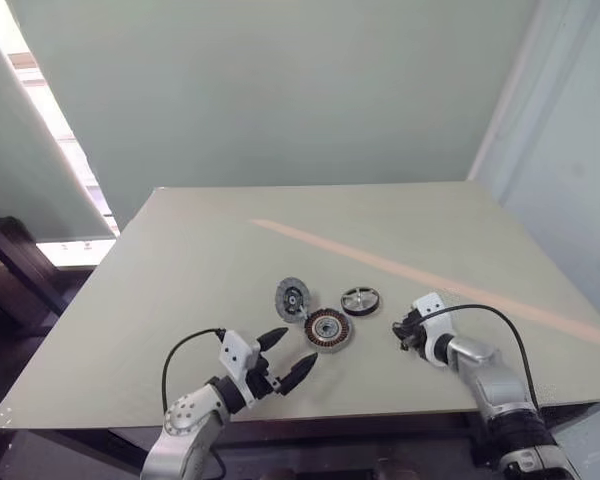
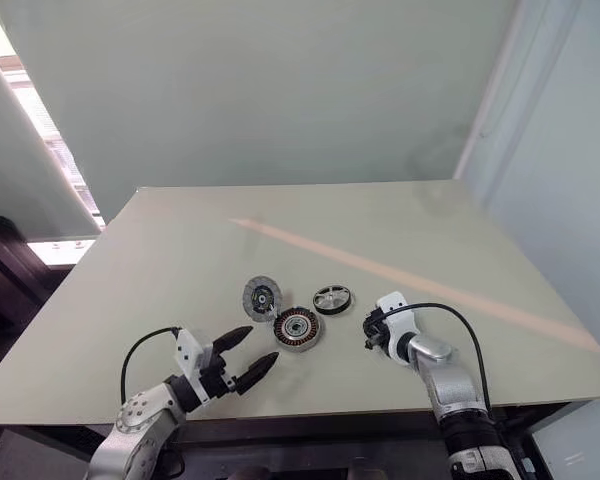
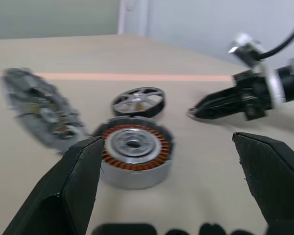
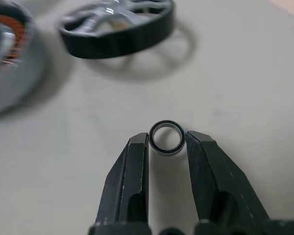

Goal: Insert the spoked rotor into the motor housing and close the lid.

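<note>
Since nothing is assembled yet: step likely picking up parts.
Rotor: shiny silver spoked rotor (image 1: 360, 300) lies just beside the dark copper-wound motor housing (image 1: 327, 329).
Lid: flat grey lid (image 1: 292, 297) beside the housing too.
Right gripper (image 4: 167, 138): fingers pinch a tiny metal ring (image 4: 166, 137).
Left gripper (image 1: 286, 358): spread wide, empty, near the housing.
Next: probably grasping the rotor.

Rotor (image 1: 360, 300), housing (image 1: 328, 329), lid (image 1: 293, 298) clustered, apart.

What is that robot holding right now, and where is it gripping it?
The right gripper pinches a tiny silver metal ring between its black fingertips, one on each side of the rim. The left gripper is open and holds nothing.
</note>
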Tool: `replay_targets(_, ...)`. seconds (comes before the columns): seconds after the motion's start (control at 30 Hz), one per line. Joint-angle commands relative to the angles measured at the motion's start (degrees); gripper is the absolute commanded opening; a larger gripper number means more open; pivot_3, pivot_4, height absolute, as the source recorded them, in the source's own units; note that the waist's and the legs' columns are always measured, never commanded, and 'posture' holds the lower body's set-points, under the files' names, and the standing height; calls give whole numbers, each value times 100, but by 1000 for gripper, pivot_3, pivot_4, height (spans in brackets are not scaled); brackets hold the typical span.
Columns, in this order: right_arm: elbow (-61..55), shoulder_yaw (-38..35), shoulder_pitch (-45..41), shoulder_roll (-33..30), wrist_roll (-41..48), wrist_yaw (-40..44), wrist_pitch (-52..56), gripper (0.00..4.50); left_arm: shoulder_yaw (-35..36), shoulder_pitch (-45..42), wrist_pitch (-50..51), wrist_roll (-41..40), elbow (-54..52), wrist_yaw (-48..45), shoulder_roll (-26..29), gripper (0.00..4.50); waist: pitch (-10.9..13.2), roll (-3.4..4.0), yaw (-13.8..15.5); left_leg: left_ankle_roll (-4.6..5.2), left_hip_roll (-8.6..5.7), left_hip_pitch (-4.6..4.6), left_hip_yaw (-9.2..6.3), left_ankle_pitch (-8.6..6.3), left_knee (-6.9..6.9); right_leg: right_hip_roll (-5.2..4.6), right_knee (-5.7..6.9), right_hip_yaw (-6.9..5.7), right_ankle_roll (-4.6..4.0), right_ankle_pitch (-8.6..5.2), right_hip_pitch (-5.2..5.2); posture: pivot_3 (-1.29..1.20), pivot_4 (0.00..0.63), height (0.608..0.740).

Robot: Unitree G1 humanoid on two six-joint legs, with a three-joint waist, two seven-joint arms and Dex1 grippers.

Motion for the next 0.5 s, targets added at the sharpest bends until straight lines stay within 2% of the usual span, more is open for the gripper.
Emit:
replay_targets(0.03, -814, -97, 22, 129, 344, -31, 363, 802, 252, -63, -226, -120, 51, -62, 48, 4500, 0, 0, 1, 0, 0, 0, 0, 0, 0, 0, -1, 0, 0, 0, 0, 0, 0, 740)
replay_targets(0.23, -1540, 213, 65, 659, 492, -335, 825, 802, 477, -14, -431, -163, 357, -116, 23, 4500, 0, 0, 1, -1, 4, -4, -1, 0, -4, 1, 0, -3, 0, 0, -21, 0, 0, 740)
replay_targets(0.5, -1493, 709, -179, 1059, 363, -590, 915, 802, 446, 39, -497, -132, 387, -128, -65, 4500, 1, -2, 2, -2, 2, -18, -1, -1, -6, -3, -3, -4, 0, 0, -32, 0, 0, 740)
